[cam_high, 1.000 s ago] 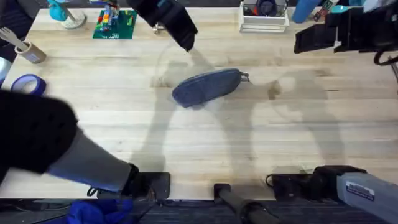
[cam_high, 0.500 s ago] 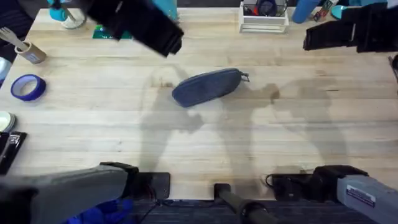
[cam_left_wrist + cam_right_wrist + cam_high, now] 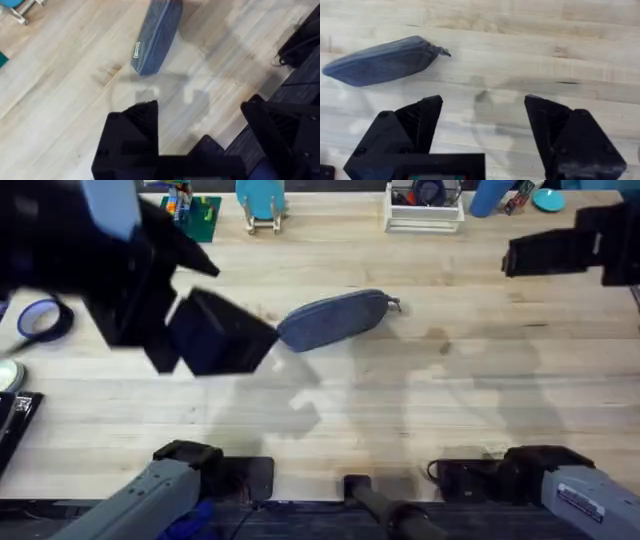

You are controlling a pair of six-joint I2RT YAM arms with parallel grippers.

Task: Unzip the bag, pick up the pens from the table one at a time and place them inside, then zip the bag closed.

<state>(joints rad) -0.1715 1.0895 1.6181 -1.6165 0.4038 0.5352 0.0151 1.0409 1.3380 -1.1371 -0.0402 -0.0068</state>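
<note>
bag (image 3: pixel 335 319) lies on the table (image 3: pixel 420 410) near its middle, long axis tilted, zipper pull end (image 3: pixel 393 305) pointing away from the left arm. zipper looks closed along the top, no gap visible. small label patch on the bag's end face shows in left wrist view (image 3: pixel 137 49)

left gripper (image 3: pixel 215 335) hangs above the table just beside the bag's blunt end, not touching it. it's close under the overhead camera so it reads large, dark and blurred. in left wrist view (image 3: pixel 200 125) the two black fingers are spread wide apart with bare table between them, nothing held. bag (image 3: pixel 156 35) sits ahead of the fingers, clear of both

right gripper (image 3: pixel 560 252) is well apart from the bag, on the pull side and toward the far edge of the table. right wrist view (image 3: pixel 485 120) shows its fingers spread wide, nothing between them but wood. bag (image 3: pixel 382 61) is off to one side of the fingers, pull tab visible at its end (image 3: pixel 442 51), no contact

far from the bag along the table's back edge: white rack (image 3: pixel 425 210), green board (image 3: pixel 195 215). blue tape roll (image 3: pixel 40 320) beyond the left gripper, away from the bag
</note>
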